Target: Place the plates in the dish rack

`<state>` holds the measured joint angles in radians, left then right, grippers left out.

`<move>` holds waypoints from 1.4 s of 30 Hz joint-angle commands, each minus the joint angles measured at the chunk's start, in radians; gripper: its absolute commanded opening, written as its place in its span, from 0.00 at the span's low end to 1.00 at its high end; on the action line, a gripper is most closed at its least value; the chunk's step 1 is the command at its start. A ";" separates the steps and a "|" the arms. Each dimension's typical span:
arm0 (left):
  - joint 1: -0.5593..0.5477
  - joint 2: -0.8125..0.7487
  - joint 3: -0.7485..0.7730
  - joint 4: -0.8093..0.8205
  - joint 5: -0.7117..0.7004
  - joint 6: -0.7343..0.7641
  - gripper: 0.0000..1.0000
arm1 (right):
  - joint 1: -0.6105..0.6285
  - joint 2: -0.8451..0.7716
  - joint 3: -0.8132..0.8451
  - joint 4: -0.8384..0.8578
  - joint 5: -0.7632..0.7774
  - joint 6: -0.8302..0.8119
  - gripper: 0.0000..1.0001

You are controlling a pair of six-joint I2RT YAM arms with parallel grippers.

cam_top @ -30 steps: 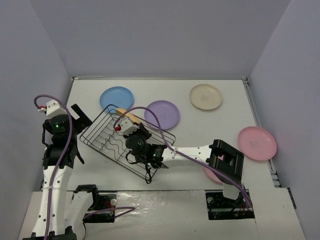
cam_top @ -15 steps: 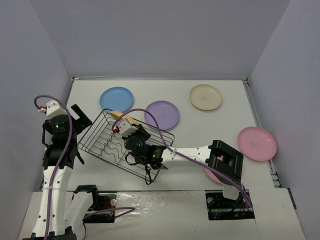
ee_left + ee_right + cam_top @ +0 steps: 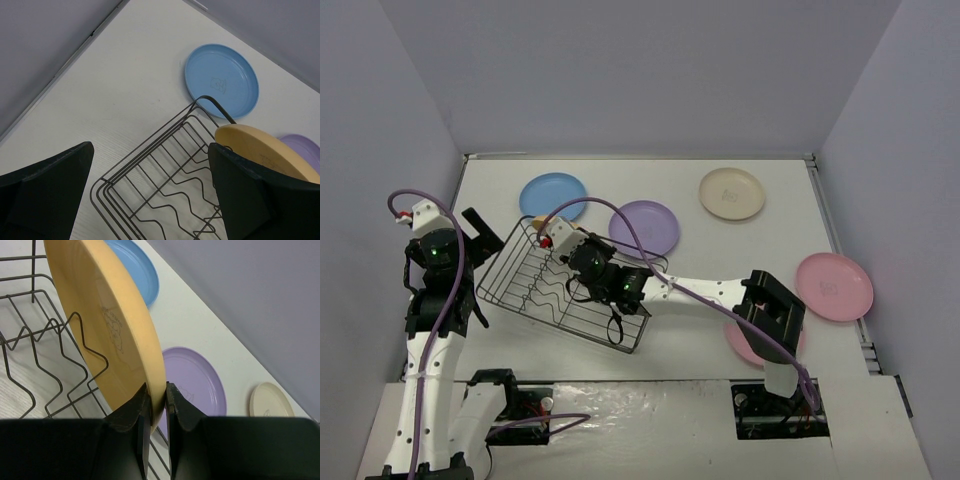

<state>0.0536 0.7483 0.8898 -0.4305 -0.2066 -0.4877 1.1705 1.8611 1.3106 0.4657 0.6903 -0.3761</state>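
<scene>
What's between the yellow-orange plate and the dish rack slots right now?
Nothing visible. The right gripper pinches the yellow-orange plate on edge at the far end of the dish rack; the wire dividers beneath it hold no other plate.

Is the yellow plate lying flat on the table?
No, the yellow-orange plate stands on edge, pinched at its rim by the right gripper at the dish rack.

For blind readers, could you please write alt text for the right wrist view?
The right gripper pinches the yellow-orange plate on edge among the dish rack wires. A blue plate, purple plate and cream plate lie flat behind.
</scene>
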 commanded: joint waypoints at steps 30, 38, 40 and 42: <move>0.005 -0.007 0.032 0.044 0.013 -0.011 0.97 | -0.026 -0.043 0.056 -0.129 -0.242 0.212 0.40; 0.005 -0.006 0.032 0.044 0.011 -0.012 0.97 | -0.026 -0.043 0.069 -0.064 -0.191 0.173 0.08; 0.005 -0.005 0.032 0.043 0.008 -0.012 0.97 | -0.023 -0.043 0.086 -0.053 -0.170 0.154 0.05; 0.005 -0.004 0.032 0.041 0.007 -0.011 0.97 | -0.023 -0.044 0.100 -0.042 -0.154 0.136 0.02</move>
<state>0.0536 0.7475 0.8898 -0.4302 -0.1993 -0.4877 1.1354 1.8629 1.3564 0.3074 0.4932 -0.2147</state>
